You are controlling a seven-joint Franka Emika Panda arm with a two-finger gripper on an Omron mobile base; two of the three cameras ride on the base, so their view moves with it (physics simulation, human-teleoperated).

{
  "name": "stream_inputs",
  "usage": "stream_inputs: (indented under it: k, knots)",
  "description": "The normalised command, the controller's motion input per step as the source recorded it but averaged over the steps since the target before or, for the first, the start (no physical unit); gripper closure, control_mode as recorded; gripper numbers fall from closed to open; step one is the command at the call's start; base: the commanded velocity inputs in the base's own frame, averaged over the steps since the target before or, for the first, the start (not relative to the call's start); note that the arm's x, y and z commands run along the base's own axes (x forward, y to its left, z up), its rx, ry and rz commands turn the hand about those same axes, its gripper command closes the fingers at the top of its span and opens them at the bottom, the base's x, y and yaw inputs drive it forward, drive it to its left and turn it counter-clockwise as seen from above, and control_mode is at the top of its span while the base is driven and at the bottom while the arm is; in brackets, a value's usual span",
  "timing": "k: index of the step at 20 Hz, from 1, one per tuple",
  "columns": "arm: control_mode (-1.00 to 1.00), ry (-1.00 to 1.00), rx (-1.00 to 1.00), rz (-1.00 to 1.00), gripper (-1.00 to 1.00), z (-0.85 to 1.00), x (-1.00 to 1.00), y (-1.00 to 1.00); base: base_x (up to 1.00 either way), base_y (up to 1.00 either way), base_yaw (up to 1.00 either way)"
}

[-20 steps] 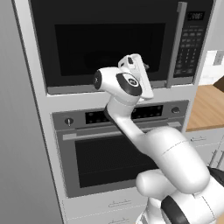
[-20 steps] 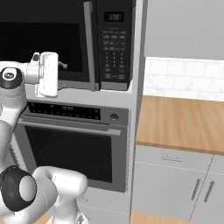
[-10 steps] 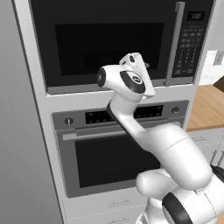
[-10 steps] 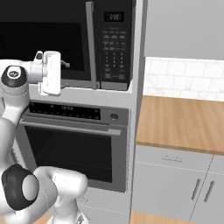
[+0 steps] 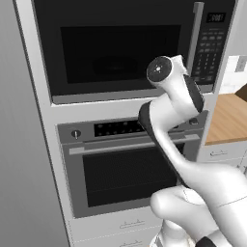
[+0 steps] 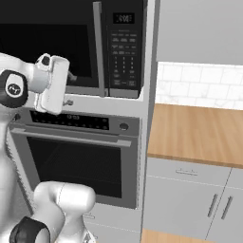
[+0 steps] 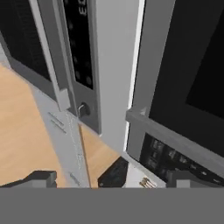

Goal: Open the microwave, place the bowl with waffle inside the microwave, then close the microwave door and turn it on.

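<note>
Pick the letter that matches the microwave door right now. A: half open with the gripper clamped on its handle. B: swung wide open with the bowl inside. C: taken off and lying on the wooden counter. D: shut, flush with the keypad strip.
D: the microwave door sits flush in its frame, its vertical bar handle right beside the keypad strip, and the gripper hangs in front of it without holding the handle.

Microwave (image 5: 120, 48) sits in the wall column directly above the oven (image 5: 130, 164). Microwave door (image 5: 116, 46) is shut, handle (image 5: 194, 36) on its right edge, keypad (image 6: 124, 52) right of that. Drawers (image 5: 125, 224) below the oven. Counter (image 6: 199, 133) to the right of the column, cabinets (image 6: 190, 199) under it.
</note>
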Motion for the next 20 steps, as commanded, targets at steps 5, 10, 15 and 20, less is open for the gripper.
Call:
stream_inputs:
  k: [5, 10, 15, 20]
  knots:
    - [-1.0, -0.11, 0.33, 0.38, -1.0, 0.0, -0.39, -0.91, 0.0, 0.0, 0.0]
    - [-1.0, -0.23, 0.23, 0.45, -1.0, 0.0, 0.01, -0.79, 0.0, 0.0, 0.0]
    - [-1.0, -0.2, 0.17, 0.44, -1.0, -0.1, 0.26, -0.25, 0.0, 0.0, 0.0]
    - [-1.0, -0.17, 0.07, 0.27, 1.0, 0.01, 0.19, 0.29, 0.0, 0.0, 0.0]
